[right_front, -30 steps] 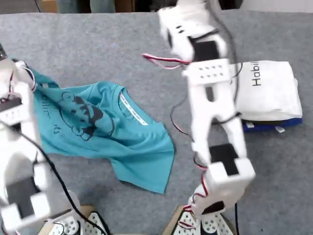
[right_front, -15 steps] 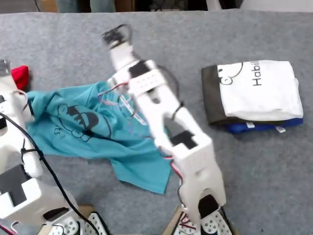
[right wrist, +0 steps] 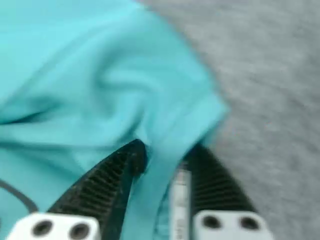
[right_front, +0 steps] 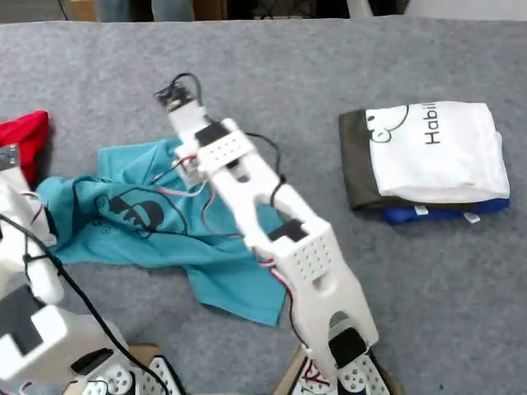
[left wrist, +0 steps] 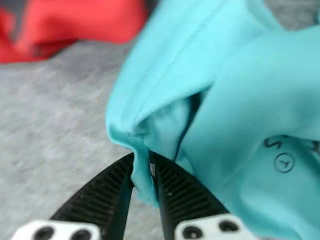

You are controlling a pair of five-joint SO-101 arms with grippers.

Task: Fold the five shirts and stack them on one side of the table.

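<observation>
**A:** The teal shirt (right_front: 140, 243) lay rumpled left of the middle of the table (right_front: 395, 49), print up, with folds in it!

**B:** And both arms were on it. The left gripper (left wrist: 142, 167) was pressed together on a bunched edge at the shirt's left end. The right gripper (right wrist: 165, 160) sat at the far edge by the collar, jaws parted with a fold of cloth lying between them. By my read it hadn't pinched yet.

**A:** So which step was that?

**B:** I'd call it taking hold to spread the shirt flat before any folding. Three shirts made up the folded pile (right_front: 428, 156) on the right, a white one on top. The red shirt (right_front: 25, 136) waited at the left edge, so this was likely shirt four of five.

**A:** And the next move?

**B:** The right gripper needed to close on that fold. Then both arms would have to draw apart evenly, kept low, so the cloth went taut without slipping from the left pinch.

**A:** Was there room for it?

**B:** Plenty towards the right. Bare grey table ran between the shirt and the pile, which sat well apart, and more lay open on the far side. It was tight on the left, with the red shirt just beside the teal one, and I couldn't tell if they touched. The teal shirt's near corner hung close to the arm bases, so a pull that way looked cramped.
</observation>
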